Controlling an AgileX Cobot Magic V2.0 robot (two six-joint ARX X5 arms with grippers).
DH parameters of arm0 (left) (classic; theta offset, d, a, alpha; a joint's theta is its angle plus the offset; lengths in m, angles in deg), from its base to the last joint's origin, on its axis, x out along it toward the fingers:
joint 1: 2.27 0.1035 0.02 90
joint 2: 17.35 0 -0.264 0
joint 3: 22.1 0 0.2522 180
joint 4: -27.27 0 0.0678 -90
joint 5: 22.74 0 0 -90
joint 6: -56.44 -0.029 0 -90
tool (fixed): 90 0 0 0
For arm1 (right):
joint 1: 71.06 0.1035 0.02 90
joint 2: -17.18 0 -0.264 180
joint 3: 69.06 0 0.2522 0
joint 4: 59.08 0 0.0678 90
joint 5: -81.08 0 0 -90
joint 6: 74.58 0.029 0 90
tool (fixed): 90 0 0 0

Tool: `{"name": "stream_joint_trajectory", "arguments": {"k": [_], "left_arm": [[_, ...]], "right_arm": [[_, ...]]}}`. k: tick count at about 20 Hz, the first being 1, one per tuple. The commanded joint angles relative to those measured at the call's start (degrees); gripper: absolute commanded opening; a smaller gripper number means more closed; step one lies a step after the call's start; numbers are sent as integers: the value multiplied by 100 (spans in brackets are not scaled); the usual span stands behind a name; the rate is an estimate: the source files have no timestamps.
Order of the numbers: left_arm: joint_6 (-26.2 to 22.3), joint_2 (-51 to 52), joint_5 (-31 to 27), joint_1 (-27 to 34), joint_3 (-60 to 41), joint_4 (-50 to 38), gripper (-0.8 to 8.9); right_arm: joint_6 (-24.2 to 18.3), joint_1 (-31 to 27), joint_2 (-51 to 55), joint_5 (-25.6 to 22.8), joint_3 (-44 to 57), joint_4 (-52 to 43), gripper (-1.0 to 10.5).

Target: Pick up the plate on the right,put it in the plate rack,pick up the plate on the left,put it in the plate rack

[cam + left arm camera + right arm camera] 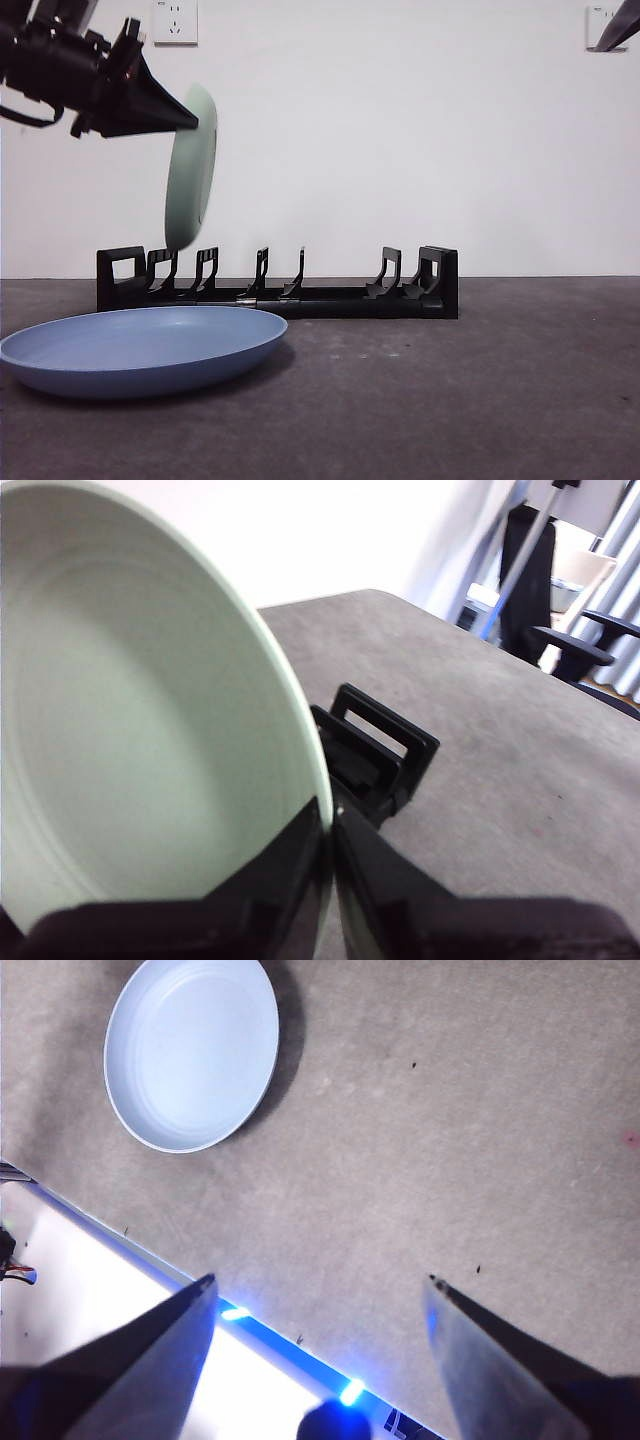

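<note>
Left hand [185,115] pinching the rim of the pale green round plate [190,170], jaws pressed onto its edge; plate held on edge, near upright with a slight tilt, in the air above the left end of the long low black plastic plate rack [290,285]; plate's lower edge sits just over the first dividers next to the blocky left end, front view doesn't settle whether it touches them; left wrist view shows the green plate's [130,720] concave face filling most of the frame, left hand [330,850] clamped on its rim, the rack's [375,755] blocky end just beyond the plate's edge

Rack stands on the grey counter [480,390] against the white wall, none of its slots holds a plate; light blue shallow round plate [145,350] lies flat on the counter in front of the rack's left half, apart from it

Right hand [320,1300] well clear of the work, jaws spread wide, holding nothing, hanging above bare counter [450,1110]; blue plate [190,1050] visible from there, lying face up; in front view this arm shows only as a dark tip [618,28] at the top right corner
</note>
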Motion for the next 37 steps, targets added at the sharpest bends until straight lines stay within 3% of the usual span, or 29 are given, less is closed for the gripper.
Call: {"name": "stream_joint_trajectory", "arguments": {"k": [1,14,22,29,32,35,37], "left_arm": [[-107,-184,66,22,9,-153,-9],[-590,-575,-293,63,9,0,-8],[-1440,-575,-658,63,9,632,-9],[-1482,-573,-767,48,11,697,1],[-1432,-570,-765,48,11,697,31],[-1414,-566,-719,48,11,699,147],[-1373,-546,-713,46,11,719,167]], "right_arm": [[22,85,-9,31,66,-164,347],[153,459,-9,-48,66,-302,346],[153,459,-9,-50,66,-393,346],[153,466,-9,-48,66,-437,346],[153,490,-9,-50,66,-422,346],[151,490,-9,-70,66,-424,346],[149,490,-11,-85,66,-424,346]]}}
